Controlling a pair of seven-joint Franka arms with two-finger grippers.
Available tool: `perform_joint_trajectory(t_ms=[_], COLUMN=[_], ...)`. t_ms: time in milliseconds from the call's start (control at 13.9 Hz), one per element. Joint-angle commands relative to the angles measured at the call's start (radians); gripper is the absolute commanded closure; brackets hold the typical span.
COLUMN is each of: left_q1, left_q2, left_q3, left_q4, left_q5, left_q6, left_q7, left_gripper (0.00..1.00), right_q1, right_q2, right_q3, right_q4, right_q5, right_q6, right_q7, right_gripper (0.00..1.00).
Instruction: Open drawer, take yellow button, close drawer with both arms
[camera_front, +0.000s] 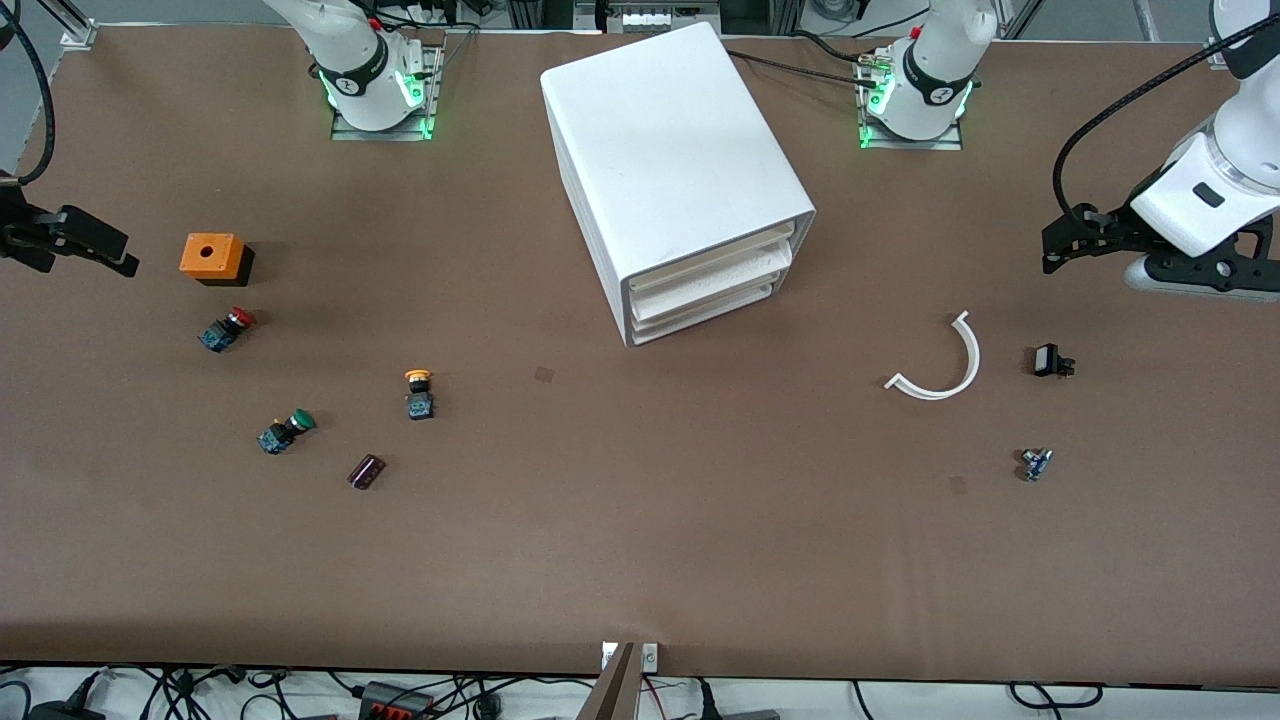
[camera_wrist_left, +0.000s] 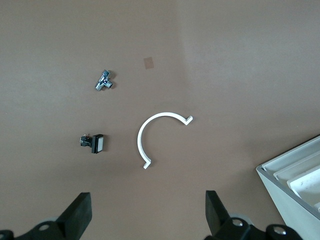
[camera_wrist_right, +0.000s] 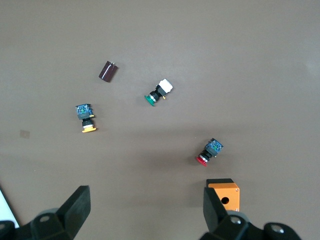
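1. The left arm's black two-finger gripper (camera_front: 1052, 250) hung with its fingers spread wide and empty over the left arm's end of the brown table (camera_front: 640, 560), above the thin white plastic half-ring (camera_front: 940, 362). The right arm's black gripper (camera_front: 125, 262) was likewise open and empty over the right arm's end, beside the orange box with a round hole (camera_front: 212, 257). Both arms waited.
2. The large white rounded-corner cabinet (camera_front: 670, 150) sat between the two bases. Its uppermost shallow white drawer (camera_front: 715, 262) looked shut, as did the two below it.
3. The small push button with a yellow-orange cap on a dark blue-black body (camera_front: 419, 393) lay on the table, not in the drawer, between the red-capped button (camera_front: 226, 329) and the cabinet and just farther from the front camera than the green-capped button (camera_front: 285, 431) and the small dark maroon cylinder (camera_front: 366, 471).
4. Nothing of the task appeared done.
5. Risks, as I judged them: the drawer fronts were stacked close, so a finger could hook a lower tray. An unbraced pull could slide the light cabinet. The three buttons looked alike save for their caps, so the wrong one could be picked. The yellow one, lying on its side, could roll from the fingers.
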Motion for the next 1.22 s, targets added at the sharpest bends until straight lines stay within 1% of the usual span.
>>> perform_joint_trajectory(t_ms=[0, 288, 503, 1151], left_q1=[-0.006, -0.008, -0.008, -0.008], left_q2=[-0.011, -0.011, -0.006, -0.001], left_q3=[0.006, -0.001, -0.008, -0.006], left_q4=[-0.006, -0.003, 0.035, 0.037], left_q5=[-0.01, -0.01, -0.01, -0.01], left_q6=[0.002, 0.002, -0.061, -0.061], left_q7=[0.024, 0.021, 0.018, 0.025], left_gripper=[0.0, 0.0, 0.0, 0.0], right_q1=[0.002, -0.007, -0.006, 0.007], right_q2=[-0.014, -0.013, -0.013, -0.025], right_q3=[0.011, 0.011, 0.011, 0.011], right_q4=[-0.018, -0.018, -0.018, -0.02], right_q5=[-0.001, -0.001, -0.003, -0.015], right_q6=[0.009, 0.007, 0.007, -0.017], right_q7=[-0.011, -0.011, -0.011, -0.009], right_gripper=[0.0, 0.0, 0.0, 0.0])
